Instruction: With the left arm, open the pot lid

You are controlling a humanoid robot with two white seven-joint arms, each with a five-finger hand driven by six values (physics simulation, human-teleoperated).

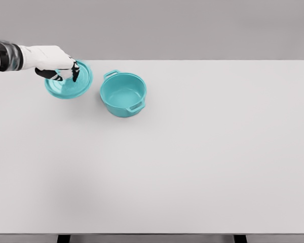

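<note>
You have a wide pale table (192, 167) in front of you, and the pot (123, 93) is your landmark, sitting toward the far left part of it. The pot stands upright and uncovered, so you can see straight down into its hollow, with one loop handle at its far rim and one at its near rim. Just to the left of the pot, apart from it, the lid (69, 81) is held above the table, tipped a little toward you. Your left hand (58, 65) reaches in from the left of the pot and sits on top of the lid, fingers curled downward around its middle. By the look of it you have the lid off already, and only the lowering and release are left.

Treat the lid as rigid, smooth and probably slick, light for its width. The knob at its centre is the sensible place to grip.

The knob itself is covered by your fingers, so you cannot confirm how firmly they pinch it. Your forearm is cut off at the picture's edge.
</note>
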